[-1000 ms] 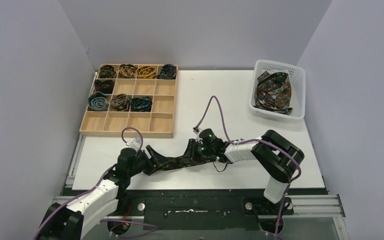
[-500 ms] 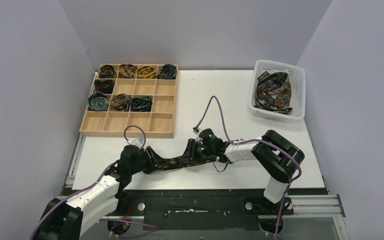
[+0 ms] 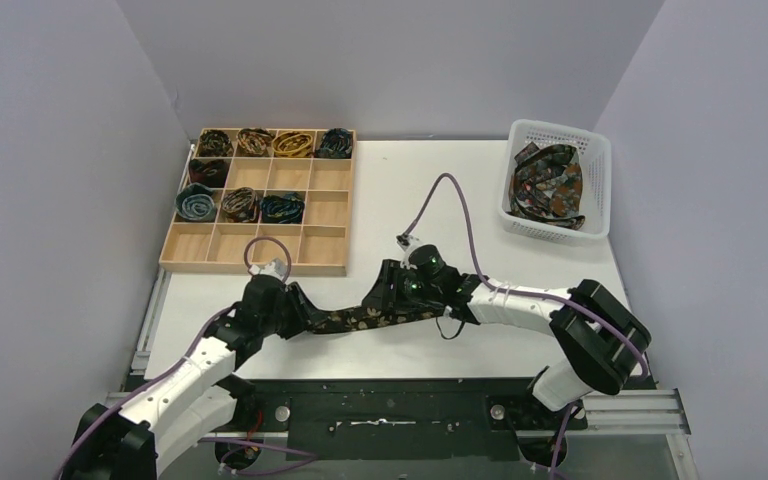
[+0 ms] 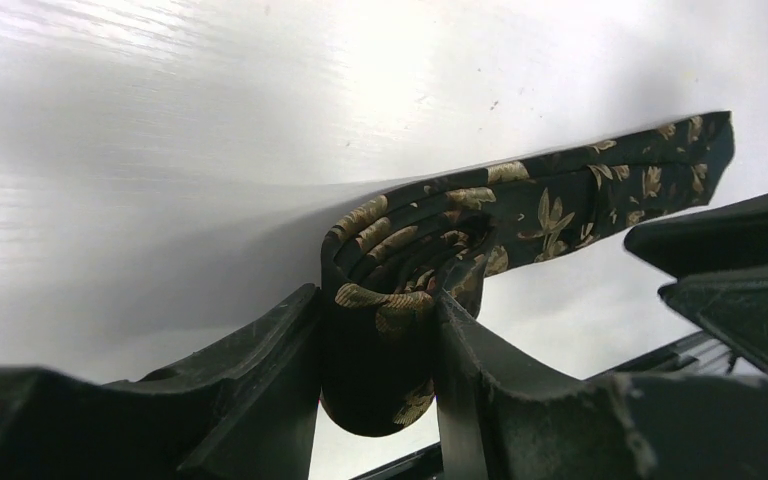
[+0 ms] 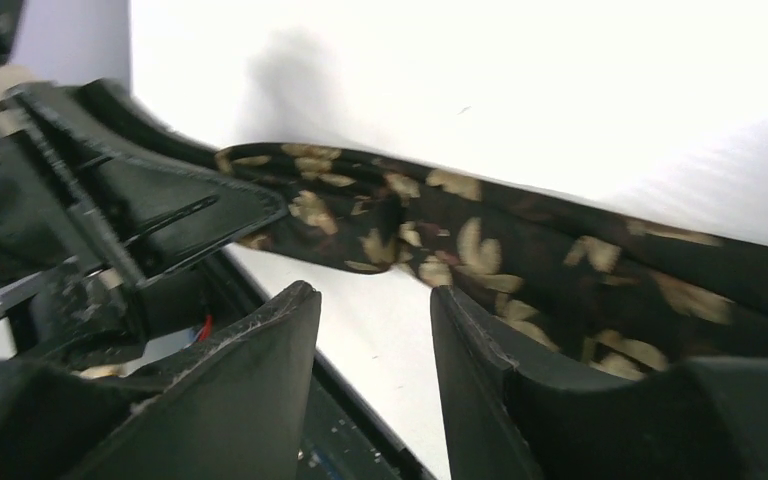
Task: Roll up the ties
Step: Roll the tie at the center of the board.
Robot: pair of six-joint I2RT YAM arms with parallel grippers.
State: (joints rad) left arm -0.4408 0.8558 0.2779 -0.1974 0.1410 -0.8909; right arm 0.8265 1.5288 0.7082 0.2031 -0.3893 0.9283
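While eight coils [image 3: 254, 141] sit in the wooden tray [image 3: 260, 246] and more ties [image 3: 548, 186] wait in the basket [image 3: 601, 170], the left gripper [image 4: 378, 335] pinches the started roll of the floral tie [image 4: 560, 200] at the table [image 3: 500, 215] near edge; the right gripper [image 5: 375, 335] stands spread, empty

Top view: even, diffuse light, sharp, only faint shadows on the table [image 3: 520, 262]. Left wrist — table glares in bright streaks, grey shadow beside the tie [image 4: 560, 200], left fingers [image 4: 250, 390] soft up close. Right wrist: blurred throughout, table blown to plain white, tie print smeared, right fingers [image 5: 250, 400] defocused.
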